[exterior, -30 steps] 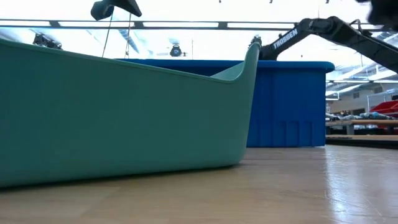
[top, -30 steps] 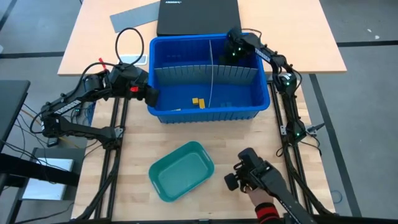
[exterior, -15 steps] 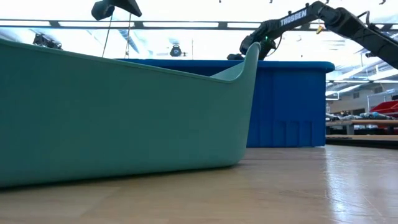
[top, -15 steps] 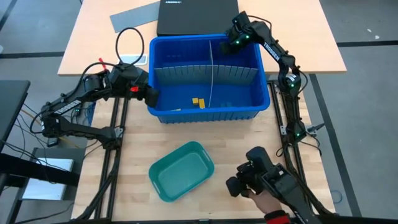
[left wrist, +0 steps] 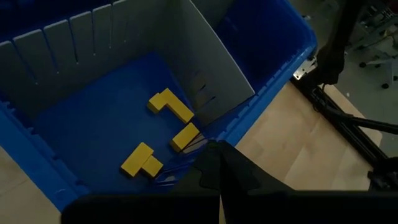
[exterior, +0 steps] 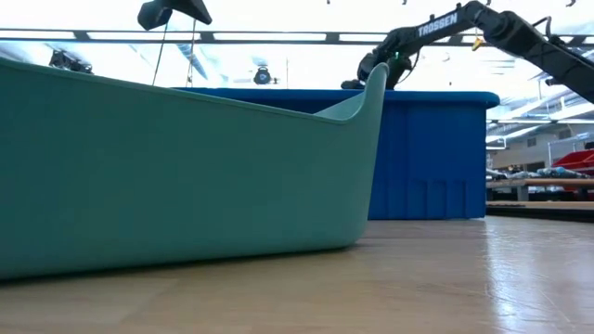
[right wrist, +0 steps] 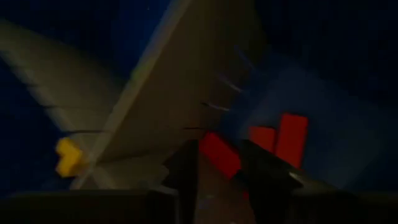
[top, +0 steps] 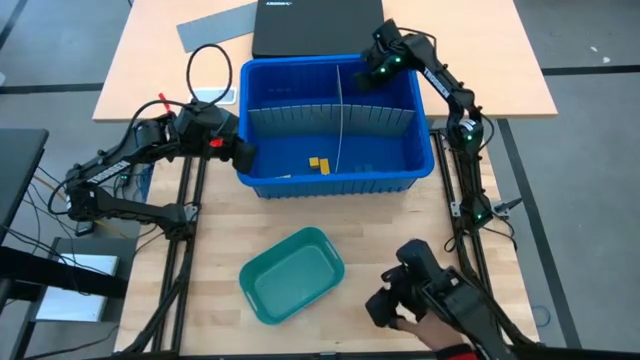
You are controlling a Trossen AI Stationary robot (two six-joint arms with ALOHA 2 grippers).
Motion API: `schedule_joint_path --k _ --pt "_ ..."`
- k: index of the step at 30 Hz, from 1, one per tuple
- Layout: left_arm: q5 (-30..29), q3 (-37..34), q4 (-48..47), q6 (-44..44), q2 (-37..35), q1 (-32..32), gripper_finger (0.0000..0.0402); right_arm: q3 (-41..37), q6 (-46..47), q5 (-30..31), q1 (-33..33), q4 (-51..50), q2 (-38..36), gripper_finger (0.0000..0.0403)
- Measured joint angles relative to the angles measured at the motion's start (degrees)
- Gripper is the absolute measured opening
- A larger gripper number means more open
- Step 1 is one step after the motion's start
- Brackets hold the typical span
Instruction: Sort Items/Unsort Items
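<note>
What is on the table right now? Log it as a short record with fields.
bin: blue plastic bin with grey slotted dividers
yellow items: small yellow toy blocks in the bin's front-left compartment
red items: small red toy blocks in the bin, below the right gripper
left gripper: at the bin's left wall, jaws shut, holding nothing
right gripper: above the bin's back-right compartment
tray: teal-green oblong plastic tray, in front of the bin, no blocks visible inside

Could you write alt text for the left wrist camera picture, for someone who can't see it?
Several small yellow rectangular toy blocks lie on the floor of a blue plastic bin, beside a grey slotted divider sheet; the left gripper, fingers shut, points in from the bin's rim.
</note>
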Motion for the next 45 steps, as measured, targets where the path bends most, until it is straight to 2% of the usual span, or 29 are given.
schedule_joint_path --k 7,11,13,17,25,28,36,41,45 --pt "0.42 0.00 0.30 4.02 0.23 0.00 0.0001 -0.09 -5.23 -7.64 2.60 -1.01 -6.54 0.0188" --pt "0.42 0.00 0.51 4.46 0.88 0.00 0.0001 -0.05 0.26 -9.82 6.03 -3.09 -10.26 0.0205" --pt "0.42 0.02 1.42 4.46 1.39 0.00 0.0001 -0.04 4.04 -7.25 8.62 -5.09 -11.51 0.0207" --pt "0.39 0.04 3.06 4.50 2.41 0.00 0.0001 -0.04 14.38 3.40 15.01 -8.99 -12.44 0.0205" --pt "-2.16 0.04 2.82 1.00 3.07 3.71 0.0001 -2.04 28.79 17.90 21.93 -7.65 -10.57 0.0201" --pt "-2.05 0.02 2.94 1.59 3.04 5.56 0.0001 -2.93 31.45 20.11 21.91 -7.39 -9.54 0.0199" --pt "-0.33 0.02 3.05 7.61 3.02 8.19 0.0001 -3.17 35.68 20.68 20.91 -5.36 -3.85 0.0193" --pt "-0.33 0.02 2.23 8.79 3.02 9.35 0.0001 -3.17 34.76 19.57 21.20 -4.50 -0.83 0.0162" --pt "-0.36 -0.21 -0.54 8.58 3.02 9.77 0.0001 -3.17 34.81 20.59 21.63 -5.11 0.04 0.0084"
